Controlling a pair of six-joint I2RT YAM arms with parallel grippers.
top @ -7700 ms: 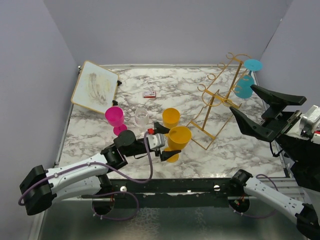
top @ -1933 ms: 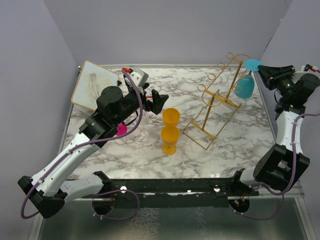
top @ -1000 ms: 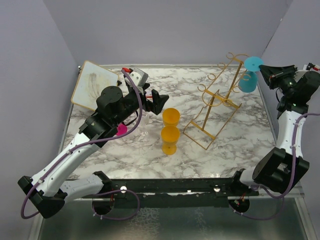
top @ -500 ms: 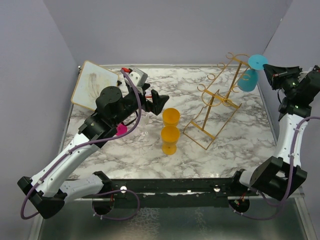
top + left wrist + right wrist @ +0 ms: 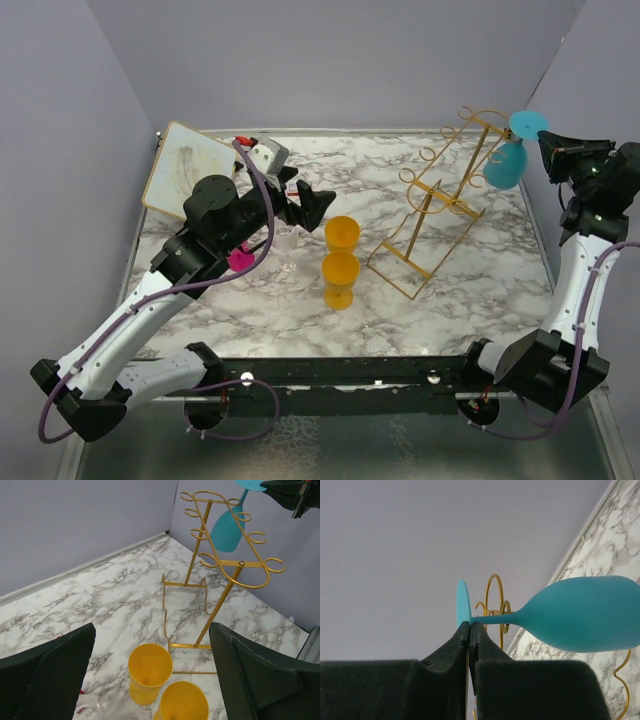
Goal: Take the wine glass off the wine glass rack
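Note:
The teal wine glass (image 5: 506, 164) hangs bowl-down at the top right of the gold wine glass rack (image 5: 437, 200). My right gripper (image 5: 545, 138) is shut on it where the stem meets the foot. In the right wrist view the shut gripper (image 5: 469, 625) pinches the foot (image 5: 463, 605), and the bowl (image 5: 590, 612) sticks out to the right in front of the rack's loops (image 5: 495, 605). Whether the stem touches a hook I cannot tell. My left gripper (image 5: 316, 200) hovers open left of the rack, holding nothing; its view shows the rack (image 5: 220, 565) and the glass (image 5: 227, 527).
Two yellow cups (image 5: 341, 232) (image 5: 340, 275) stand left of the rack's foot. A pink glass (image 5: 240, 260) is partly hidden under the left arm. A framed whiteboard (image 5: 188, 172) leans at the back left. The right wall is close behind the right gripper.
The right gripper has come down and shut on the teal glass at the rack's top. The rack's top has shifted slightly right. The left arm has moved a little.

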